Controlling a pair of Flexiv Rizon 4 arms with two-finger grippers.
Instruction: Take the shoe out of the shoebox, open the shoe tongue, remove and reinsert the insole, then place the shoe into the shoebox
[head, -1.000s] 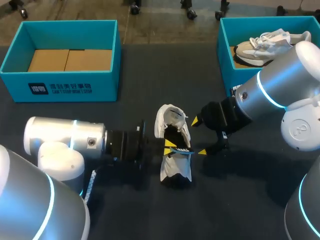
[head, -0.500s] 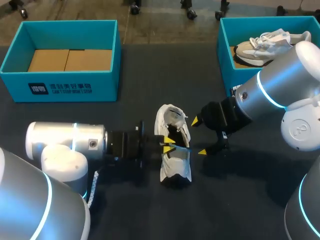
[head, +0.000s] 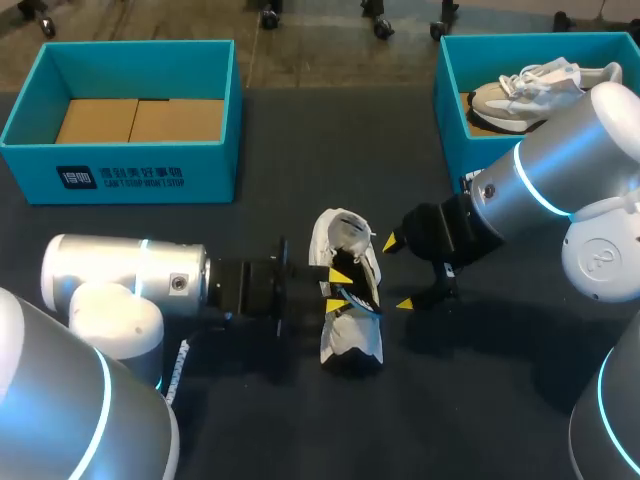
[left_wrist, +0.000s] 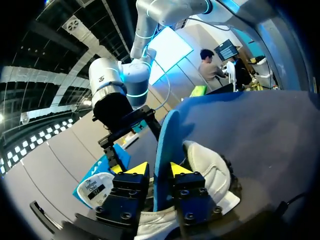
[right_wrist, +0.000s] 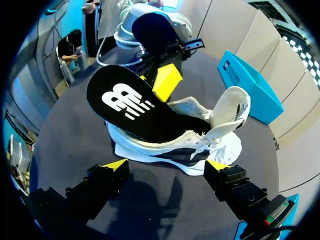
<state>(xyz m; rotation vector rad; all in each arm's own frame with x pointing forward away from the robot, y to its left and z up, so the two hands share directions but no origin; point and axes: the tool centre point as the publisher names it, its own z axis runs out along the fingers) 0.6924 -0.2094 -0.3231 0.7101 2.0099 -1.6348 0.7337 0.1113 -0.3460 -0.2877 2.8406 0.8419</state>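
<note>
A white shoe (head: 347, 343) lies in the middle of the dark table, its white upper standing up at the far end. Its black insole (right_wrist: 131, 107), blue underneath, sticks up out of the shoe at a slant. My left gripper (head: 338, 290) comes in from the left, and the insole's blue edge (left_wrist: 162, 145) stands between its fingers. The fingers are a little apart, with a narrow gap on one side, and are closing. My right gripper (head: 398, 272) is wide open just right of the shoe (right_wrist: 200, 150), one fingertip (right_wrist: 116, 164) toward each end of it, touching nothing.
A teal shoebox (head: 120, 175) with a bare cardboard floor stands at the back left. A second teal box (head: 447, 115) at the back right holds another pale shoe (head: 530, 90). A blue-and-white strip (head: 178, 368) lies under my left arm.
My left gripper's fingers have spread apart around the insole. The left arm shifted slightly. The insole has shifted and tilted. The shoe and my right arm have stayed where they were.
</note>
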